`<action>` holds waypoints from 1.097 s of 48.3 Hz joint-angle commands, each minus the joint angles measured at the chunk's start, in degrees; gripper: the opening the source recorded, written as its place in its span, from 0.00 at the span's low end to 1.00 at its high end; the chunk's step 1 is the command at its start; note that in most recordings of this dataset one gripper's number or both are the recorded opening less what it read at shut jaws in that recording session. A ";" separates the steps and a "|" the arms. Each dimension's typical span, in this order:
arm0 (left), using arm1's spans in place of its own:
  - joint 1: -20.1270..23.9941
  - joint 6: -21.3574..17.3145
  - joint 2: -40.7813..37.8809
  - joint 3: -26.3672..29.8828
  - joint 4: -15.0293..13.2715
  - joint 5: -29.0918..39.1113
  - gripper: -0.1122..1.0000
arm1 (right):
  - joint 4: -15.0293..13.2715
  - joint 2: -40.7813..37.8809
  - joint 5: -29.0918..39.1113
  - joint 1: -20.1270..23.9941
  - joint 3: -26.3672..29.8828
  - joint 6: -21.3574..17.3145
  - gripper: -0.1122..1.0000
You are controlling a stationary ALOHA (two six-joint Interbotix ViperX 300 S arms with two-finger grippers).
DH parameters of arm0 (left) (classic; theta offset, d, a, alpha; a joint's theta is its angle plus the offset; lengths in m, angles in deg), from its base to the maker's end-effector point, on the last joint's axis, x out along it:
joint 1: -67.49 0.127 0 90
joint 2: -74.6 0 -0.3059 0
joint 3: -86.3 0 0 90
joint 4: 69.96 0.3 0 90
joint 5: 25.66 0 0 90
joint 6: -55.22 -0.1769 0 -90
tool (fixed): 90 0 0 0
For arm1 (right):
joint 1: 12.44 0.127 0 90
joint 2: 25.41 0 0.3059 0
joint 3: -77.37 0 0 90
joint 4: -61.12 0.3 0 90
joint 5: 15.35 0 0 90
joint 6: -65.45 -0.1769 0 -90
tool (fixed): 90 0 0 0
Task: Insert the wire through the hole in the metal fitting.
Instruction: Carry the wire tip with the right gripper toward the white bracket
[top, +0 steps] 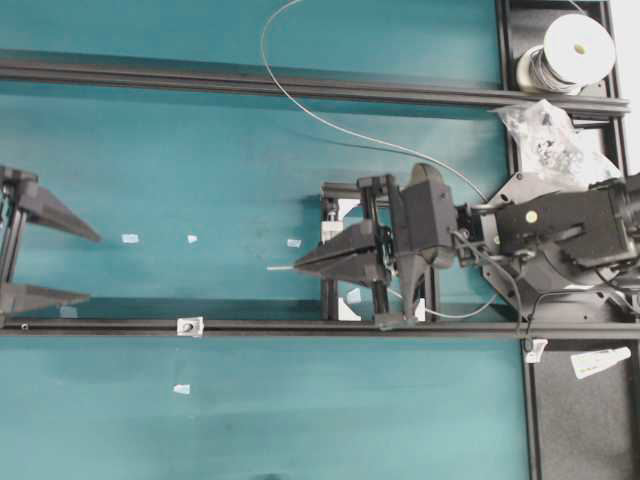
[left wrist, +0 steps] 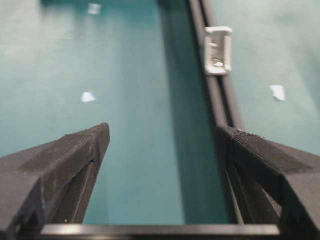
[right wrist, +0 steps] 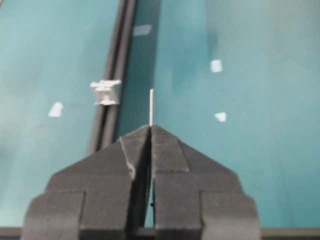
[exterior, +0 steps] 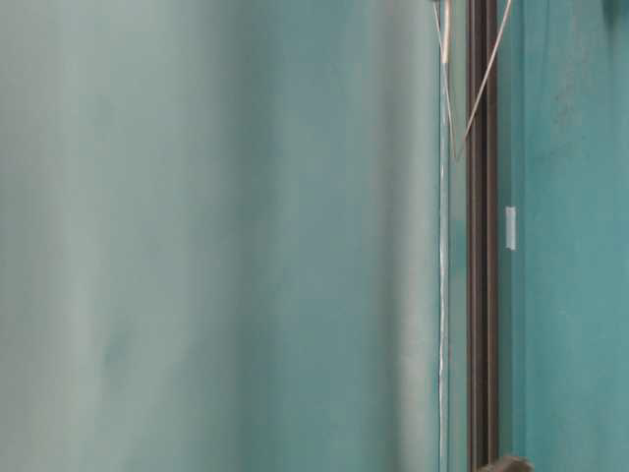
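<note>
The wire runs as a long thin curve from the back of the table to my right arm. My right gripper is shut on the wire, whose short straight free end sticks out past the closed fingertips and points left. The metal fitting, small and shiny, sits on the front black rail, left of and nearer than the wire's tip. In the right wrist view the metal fitting lies left of the wire end. My left gripper stands open at the far left, empty, with the fitting ahead to its right.
A wound silver spool and a plastic bag of small parts sit at the back right. Two black rails cross the teal table. White tape scraps lie scattered on it.
</note>
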 commanded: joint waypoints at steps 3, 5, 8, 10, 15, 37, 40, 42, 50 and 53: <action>-1.58 1.41 -1.67 1.05 -0.26 -2.02 0.78 | 3.25 -2.20 -2.46 2.55 0.18 0.00 0.10; -1.76 2.29 -2.55 1.23 -0.26 -2.55 0.78 | 4.04 -3.52 -2.81 3.25 0.53 0.00 0.10; -1.85 3.52 -3.87 1.58 -0.26 -3.25 0.78 | 5.27 -5.45 -3.08 4.04 1.14 0.00 0.10; -2.02 3.87 -4.57 1.76 -0.26 -3.52 0.78 | 5.89 -7.03 -3.16 4.57 1.76 0.00 0.10; -2.55 3.96 -5.54 2.20 -0.26 -4.13 0.77 | 6.33 -10.20 -4.13 5.10 3.25 0.09 0.10; -3.60 4.13 -8.88 3.52 -0.26 -8.70 0.77 | 8.09 -18.98 -9.14 7.29 7.91 0.09 0.10; -3.60 4.13 -9.58 3.78 -0.26 -8.96 0.77 | 8.53 -19.60 -9.40 7.47 8.26 0.09 0.10; -3.69 4.13 -10.11 4.13 -0.26 -9.14 0.77 | 8.70 -19.95 -9.40 7.56 8.53 0.09 0.09; -3.60 4.13 -11.60 5.19 -0.26 -9.14 0.77 | 8.79 -21.01 -9.40 7.91 9.23 0.09 0.10; -3.69 4.13 -11.87 5.19 -0.26 -9.14 0.77 | 8.88 -21.01 -9.40 7.91 9.14 0.09 0.09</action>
